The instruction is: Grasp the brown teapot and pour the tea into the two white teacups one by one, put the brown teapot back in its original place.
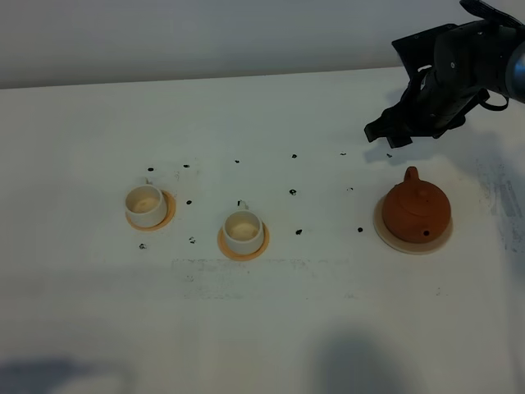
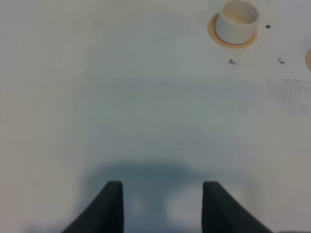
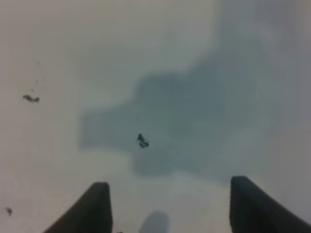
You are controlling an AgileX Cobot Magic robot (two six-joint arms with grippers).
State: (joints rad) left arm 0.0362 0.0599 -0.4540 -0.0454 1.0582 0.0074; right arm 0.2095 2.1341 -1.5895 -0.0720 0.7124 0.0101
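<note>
The brown teapot [image 1: 416, 210] stands with its lid on upon the pale beige disc [image 1: 385, 231] at the right of the table. The two white teacups [image 1: 145, 205] [image 1: 244, 231] each stand on an orange coaster at the left and centre, cream inside. The tea is hidden. My right gripper [image 1: 385, 134] [image 3: 167, 208] hovers open behind and above the teapot, with only bare table between its fingers. My left gripper [image 2: 163, 208] is out of the high view; its fingers stand apart over bare table with nothing between them, far from one teacup [image 2: 237, 22].
Small dark specks [image 1: 293, 192] dot the white table [image 1: 271, 328] between the cups and the teapot. The table's back edge meets a pale wall [image 1: 205, 41]. An orange coaster [image 2: 215, 36] ring shows under the cup in the left wrist view.
</note>
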